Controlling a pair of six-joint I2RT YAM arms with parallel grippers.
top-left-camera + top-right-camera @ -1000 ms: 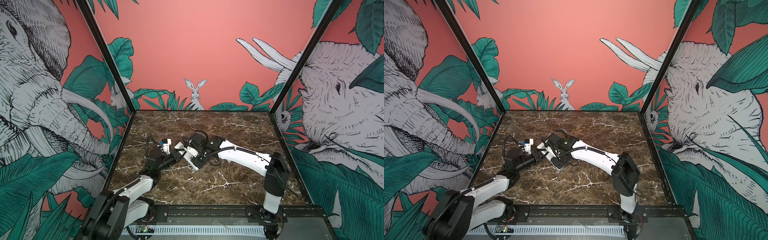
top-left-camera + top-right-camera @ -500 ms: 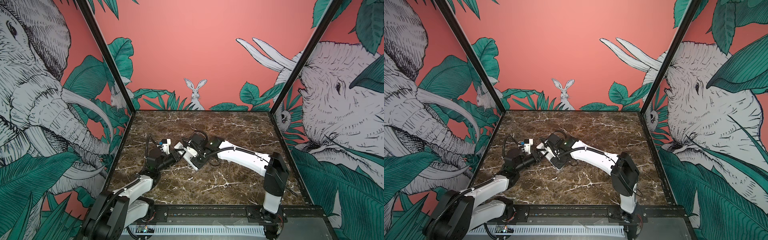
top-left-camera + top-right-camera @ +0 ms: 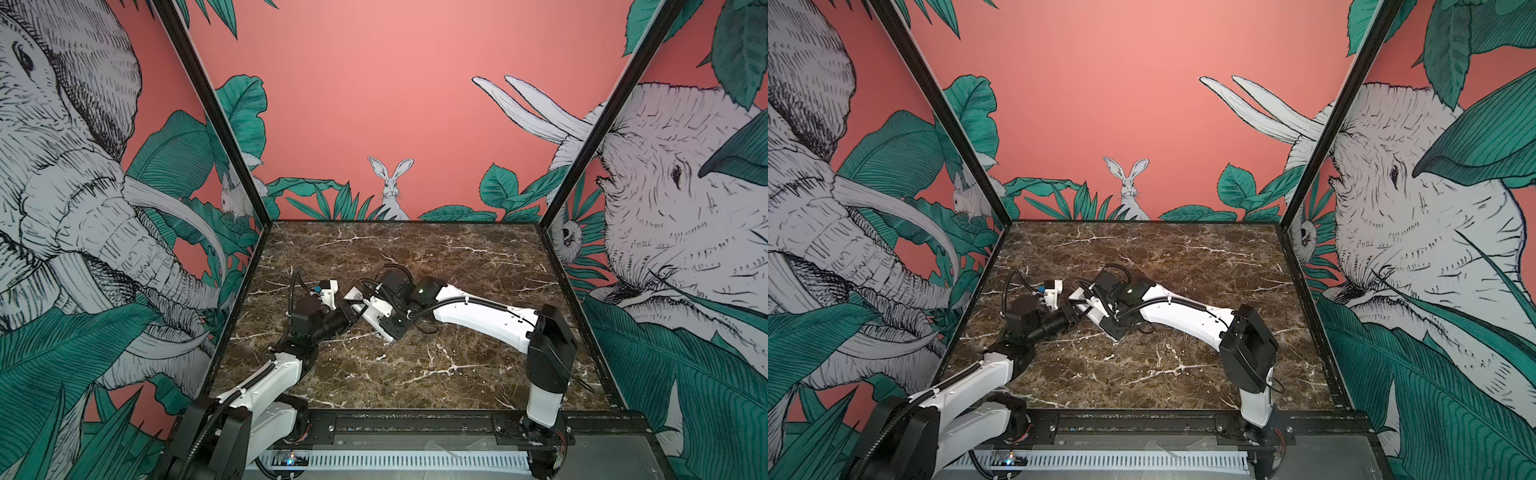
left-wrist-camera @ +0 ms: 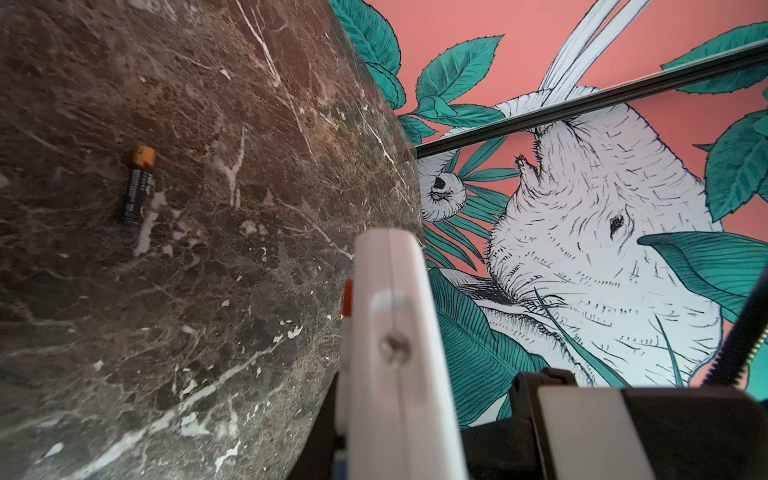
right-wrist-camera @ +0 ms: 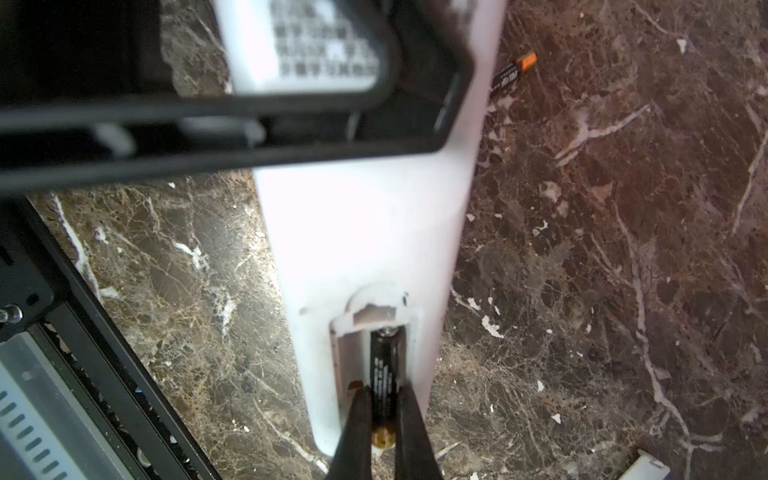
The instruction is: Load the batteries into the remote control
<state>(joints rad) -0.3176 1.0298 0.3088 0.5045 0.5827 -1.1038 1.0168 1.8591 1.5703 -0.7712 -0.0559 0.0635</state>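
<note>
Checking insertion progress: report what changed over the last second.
The right arm's elbow edged slightly left in both top views, and the right tool closed onto the battery in the bay of the remote control. Unchanged: the left tool clamping the remote control, the spare battery on the table.

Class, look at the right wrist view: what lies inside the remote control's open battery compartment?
One battery lies in the remote control compartment, gripped by the right end effector. The slot beside it looks empty. The end effector's fingers hide part of the compartment.
</note>
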